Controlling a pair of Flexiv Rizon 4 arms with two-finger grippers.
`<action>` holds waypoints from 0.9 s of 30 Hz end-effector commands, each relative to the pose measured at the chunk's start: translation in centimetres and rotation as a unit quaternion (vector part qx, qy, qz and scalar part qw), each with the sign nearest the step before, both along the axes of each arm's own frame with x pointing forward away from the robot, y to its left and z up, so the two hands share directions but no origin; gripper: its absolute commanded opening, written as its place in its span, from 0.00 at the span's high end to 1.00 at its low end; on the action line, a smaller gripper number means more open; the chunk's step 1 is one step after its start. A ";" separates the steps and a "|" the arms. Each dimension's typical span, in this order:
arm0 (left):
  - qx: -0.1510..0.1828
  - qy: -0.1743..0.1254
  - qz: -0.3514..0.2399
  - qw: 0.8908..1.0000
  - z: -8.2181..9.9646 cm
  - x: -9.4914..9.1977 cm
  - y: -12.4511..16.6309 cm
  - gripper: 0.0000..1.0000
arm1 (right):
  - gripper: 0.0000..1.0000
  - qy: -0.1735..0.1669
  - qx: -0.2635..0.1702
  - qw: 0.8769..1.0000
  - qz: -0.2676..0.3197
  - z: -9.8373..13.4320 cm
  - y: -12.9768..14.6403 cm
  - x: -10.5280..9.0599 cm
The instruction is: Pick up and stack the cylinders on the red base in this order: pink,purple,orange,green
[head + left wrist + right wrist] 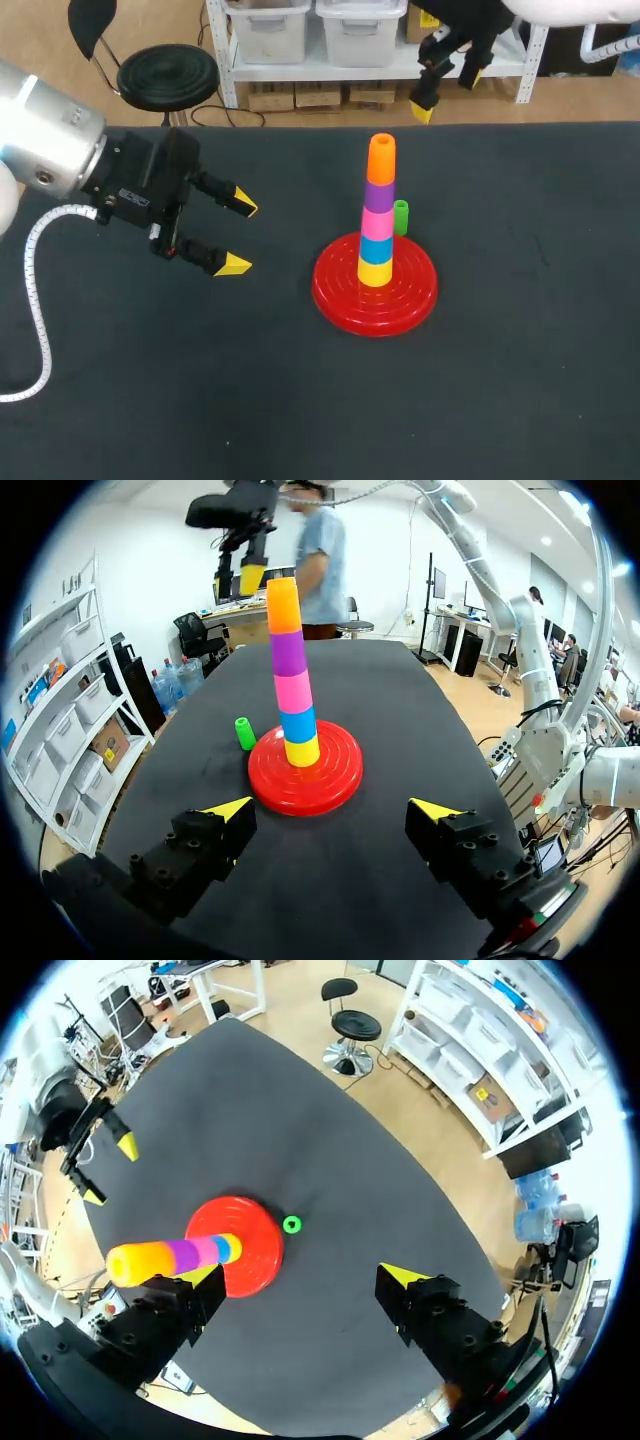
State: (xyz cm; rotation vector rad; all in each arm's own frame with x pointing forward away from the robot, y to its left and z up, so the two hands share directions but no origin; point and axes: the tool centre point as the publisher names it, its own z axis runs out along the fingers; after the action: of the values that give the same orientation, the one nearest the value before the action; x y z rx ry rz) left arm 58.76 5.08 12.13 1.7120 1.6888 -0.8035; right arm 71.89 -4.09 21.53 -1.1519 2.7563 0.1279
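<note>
Black table (520, 350) — stack reaches the orange cylinder (381, 160); the green cylinder (401, 216) waits at one o'clock of the red base (335, 285) — left gripper (240, 236) and right gripper (446, 92) both released, empty.

There was one red base (330, 290) on one black table (500, 380). Six cylinders were counted. Five of them sat stacked on the base: one yellow cylinder (376, 271), one blue cylinder (377, 246), one pink cylinder (377, 220), one purple cylinder (379, 193) and one orange cylinder (381, 156). The sixth, one green cylinder (401, 216), stood alone on the table at about one o'clock from the base in the head view. Two grippers were counted, the left gripper (240, 237) and the right gripper (446, 93), each with two yellow-tipped fingers, four tips altogether.
</note>
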 end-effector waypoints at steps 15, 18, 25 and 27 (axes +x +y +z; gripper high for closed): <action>-0.001 -0.001 0.000 1.000 -0.1 0.0 0.0 0.00 | 0.00 0.039 -0.031 0.999 0.016 -7.5 1.4 3.9; -0.001 -0.001 0.000 1.000 -0.1 0.0 0.0 0.00 | 0.00 0.042 -0.036 0.998 0.019 -8.7 1.4 4.3; -0.001 -0.001 0.000 1.000 -0.1 0.0 0.0 0.00 | 0.00 0.051 -0.031 0.998 0.023 -10.7 1.5 4.7; -0.001 -0.001 0.000 1.000 -0.1 0.0 0.0 0.00 | 0.00 0.054 -0.034 0.998 0.022 -11.2 1.4 4.7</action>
State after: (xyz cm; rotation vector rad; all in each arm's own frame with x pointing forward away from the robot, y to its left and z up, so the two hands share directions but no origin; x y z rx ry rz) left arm 58.76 5.07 12.13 1.7121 1.6887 -0.8035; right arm 76.13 -2.79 10.86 -1.2568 2.8423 0.1058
